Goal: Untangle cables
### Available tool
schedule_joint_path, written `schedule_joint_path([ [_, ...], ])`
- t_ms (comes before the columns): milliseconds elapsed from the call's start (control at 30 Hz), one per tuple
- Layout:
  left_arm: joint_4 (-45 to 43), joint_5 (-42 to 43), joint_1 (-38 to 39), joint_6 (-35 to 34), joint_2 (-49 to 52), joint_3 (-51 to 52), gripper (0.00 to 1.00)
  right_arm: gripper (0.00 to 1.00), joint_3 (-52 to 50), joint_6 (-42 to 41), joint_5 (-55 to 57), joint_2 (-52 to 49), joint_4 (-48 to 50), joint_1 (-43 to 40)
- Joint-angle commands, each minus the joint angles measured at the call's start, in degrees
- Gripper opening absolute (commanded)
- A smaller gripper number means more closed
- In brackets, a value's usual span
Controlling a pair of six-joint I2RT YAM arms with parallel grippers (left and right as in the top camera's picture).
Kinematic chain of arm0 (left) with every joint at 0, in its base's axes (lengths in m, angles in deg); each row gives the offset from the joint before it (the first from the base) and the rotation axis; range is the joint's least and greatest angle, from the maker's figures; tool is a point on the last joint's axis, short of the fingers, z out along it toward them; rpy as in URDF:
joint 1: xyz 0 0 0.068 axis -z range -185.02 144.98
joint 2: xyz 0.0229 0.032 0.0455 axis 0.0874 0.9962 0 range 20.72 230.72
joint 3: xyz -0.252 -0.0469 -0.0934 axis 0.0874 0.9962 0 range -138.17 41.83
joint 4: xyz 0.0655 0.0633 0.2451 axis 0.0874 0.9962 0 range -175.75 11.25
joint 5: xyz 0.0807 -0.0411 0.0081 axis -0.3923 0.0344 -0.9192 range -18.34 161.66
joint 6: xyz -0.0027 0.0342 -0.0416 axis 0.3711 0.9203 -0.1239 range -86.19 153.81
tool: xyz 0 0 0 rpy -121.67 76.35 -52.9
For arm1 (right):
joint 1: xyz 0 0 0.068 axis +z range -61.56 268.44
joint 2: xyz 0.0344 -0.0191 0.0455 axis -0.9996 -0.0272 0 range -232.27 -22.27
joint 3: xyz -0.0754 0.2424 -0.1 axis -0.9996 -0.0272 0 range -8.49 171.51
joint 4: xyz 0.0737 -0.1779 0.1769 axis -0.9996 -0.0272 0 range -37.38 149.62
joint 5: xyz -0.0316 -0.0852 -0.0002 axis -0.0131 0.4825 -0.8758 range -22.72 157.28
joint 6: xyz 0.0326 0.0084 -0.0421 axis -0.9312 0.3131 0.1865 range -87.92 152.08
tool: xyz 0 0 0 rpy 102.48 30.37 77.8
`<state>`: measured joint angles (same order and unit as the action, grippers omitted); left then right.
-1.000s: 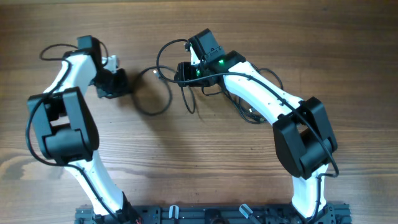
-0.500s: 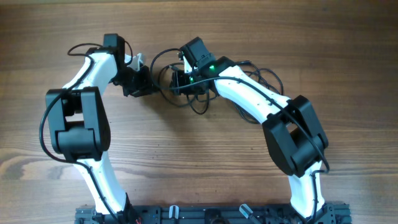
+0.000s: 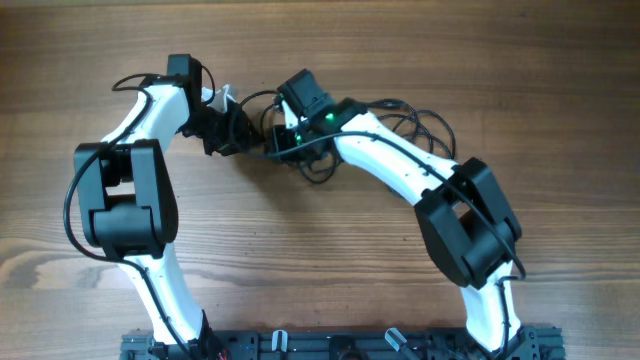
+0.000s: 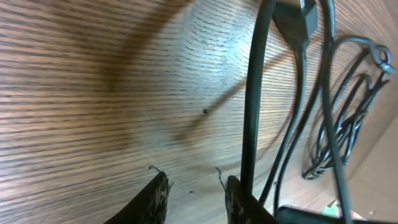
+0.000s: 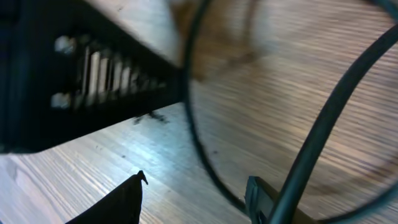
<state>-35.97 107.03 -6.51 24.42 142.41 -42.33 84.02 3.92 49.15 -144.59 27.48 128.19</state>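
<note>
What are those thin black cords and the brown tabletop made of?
The thin black cables look like rubbery plastic sheathing: smooth, slightly glossy, bending in loose loops. The brown tabletop looks like wood or wood-look laminate: straight grain lines, soft sheen.

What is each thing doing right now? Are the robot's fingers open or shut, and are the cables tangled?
Left fingers: open, nothing between them, a cable beside one.
Right fingers: open, a thin cable strand crossing the gap.
Cables: tangled, loops crossing each other.
Green light: on.
</note>
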Motion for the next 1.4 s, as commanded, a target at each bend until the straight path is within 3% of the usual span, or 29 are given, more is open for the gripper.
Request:
schedule_joint_path([
  [0, 0.2, 2.3, -0.3, -0.5, 0.9, 0.7, 0.32, 0.55, 0.8, 2.7, 1.5, -2.6, 1.0, 1.1],
  [433, 0.9, 3.2, -1.4, -0.5, 0.9, 0.7, 0.31, 0.49, 0.8, 2.1, 6.6, -4.9, 6.0, 1.0],
  [767, 0.6, 3.2, -2.0, -0.5, 0.9, 0.7, 0.31, 0.05, 0.8, 0.5, 3.6, -4.9, 7.3, 1.1],
  [900, 0.4, 3.2, -2.0, -0.5, 0.9, 0.7, 0.31, 0.05, 0.8, 0.6, 3.2, -4.9, 7.5, 1.1],
  [933, 0.4, 3.1, -2.0, -0.5, 0.9, 0.7, 0.31, 0.12, 0.8, 0.6, 3.3, -4.9, 7.4, 1.1],
  [1000, 0.4, 2.2, -2.4, -0.5, 0.9, 0.7, 0.24, 0.2, 0.8, 0.5, 4.0, -4.9, 7.5, 1.1],
  [1067, 0.4, -1.3, -3.8, -2.1, 0.9, 0.7, 0.14, 0.22, 0.8, 0.0, 5.1, -4.9, 7.5, 1.2],
  [1133, 0.4, -5.1, -5.8, -6.4, 0.9, 0.7, 0.12, 0.23, 0.8, -0.5, 6.3, -5.1, 7.5, 1.6],
  [1200, 0.2, -6.8, -8.7, -8.8, 0.9, 0.7, 0.14, 0.23, 0.8, -0.5, 7.7, -5.4, 8.0, 2.3],
  [1300, -0.3, -6.8, -12.6, -9.2, 0.9, 0.7, 0.27, 0.25, 0.8, -0.5, 9.5, -5.8, 9.0, 3.2],
  [1367, -0.3, -6.8, -15.5, -9.2, 0.9, 0.7, 0.31, 0.26, 0.8, -0.5, 11.9, -6.1, 9.6, 4.2],
])
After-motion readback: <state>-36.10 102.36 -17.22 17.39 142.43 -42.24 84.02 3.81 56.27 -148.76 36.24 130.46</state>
